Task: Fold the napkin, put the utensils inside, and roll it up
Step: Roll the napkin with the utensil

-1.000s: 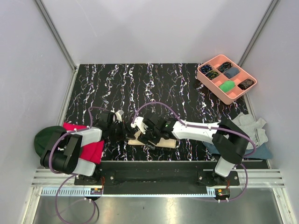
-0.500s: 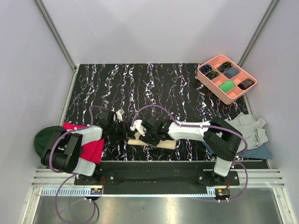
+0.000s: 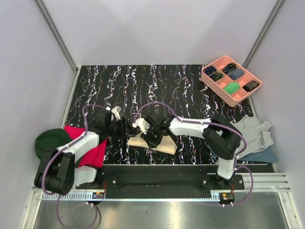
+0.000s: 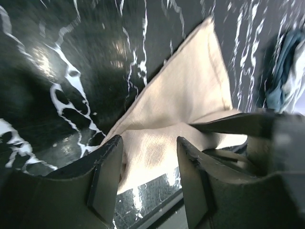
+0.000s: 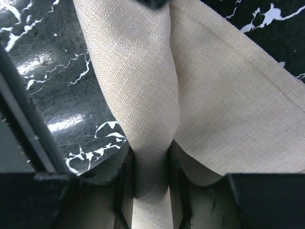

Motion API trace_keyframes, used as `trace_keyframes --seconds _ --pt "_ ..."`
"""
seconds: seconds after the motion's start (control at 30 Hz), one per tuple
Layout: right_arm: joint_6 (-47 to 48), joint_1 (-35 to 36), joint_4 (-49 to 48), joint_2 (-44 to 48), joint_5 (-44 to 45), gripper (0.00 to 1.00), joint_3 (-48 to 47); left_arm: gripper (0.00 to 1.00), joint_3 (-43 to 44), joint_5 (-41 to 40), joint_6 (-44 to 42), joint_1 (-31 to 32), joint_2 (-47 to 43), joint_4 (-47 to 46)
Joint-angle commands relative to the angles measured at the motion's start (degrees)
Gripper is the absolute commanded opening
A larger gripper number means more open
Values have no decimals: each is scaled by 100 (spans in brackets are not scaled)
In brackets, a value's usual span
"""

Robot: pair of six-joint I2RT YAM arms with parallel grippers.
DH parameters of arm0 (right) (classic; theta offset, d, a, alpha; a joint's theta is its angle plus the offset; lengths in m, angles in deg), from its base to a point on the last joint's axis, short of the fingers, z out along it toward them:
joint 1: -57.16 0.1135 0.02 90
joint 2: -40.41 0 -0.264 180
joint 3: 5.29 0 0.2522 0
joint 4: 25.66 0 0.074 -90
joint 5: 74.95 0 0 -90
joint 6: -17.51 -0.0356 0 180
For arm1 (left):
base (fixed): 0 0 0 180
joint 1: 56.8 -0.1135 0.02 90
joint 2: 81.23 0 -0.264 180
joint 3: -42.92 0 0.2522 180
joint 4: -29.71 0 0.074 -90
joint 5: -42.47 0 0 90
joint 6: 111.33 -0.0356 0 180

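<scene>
Two arms work the napkin at the near edge of the table, where the beige cloth lies folded into a narrow, tapering band between them. The folding appears largely done. The utensils show in no view, so whether they are tucked inside cannot be told, and the cloth is not yet a tight roll; by this reading, the rolling is only beginning or yet to come.

The overhead view places both arms low over the cloth but hides their jaws. The right wrist view shows what it cannot: the right gripper has its jaws drawn narrow, pinching a raised ridge of the weave, with a flat layer spreading to the right. The left wrist view shows the left gripper with its jaws partly open, the folded edge lying in the gap unpinched, and the cloth's pointed end stretching away across the marbled black surface.
</scene>
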Motion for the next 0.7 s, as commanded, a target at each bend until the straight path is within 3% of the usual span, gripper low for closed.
trace_keyframes --seconds 0.0,0.43,0.67 --pt "-126 -290 568 -400 -1451 33 -135 52 -280 -414 -75 -83 -584 -31" --pt "-267 -1116 1508 -1384 -3701 31 -1066 49 -773 394 56 -83 -972 -857" --pt "-267 -1345 1798 -1859 -4168 31 -1409 49 -949 526 109 -66 -875 -998"
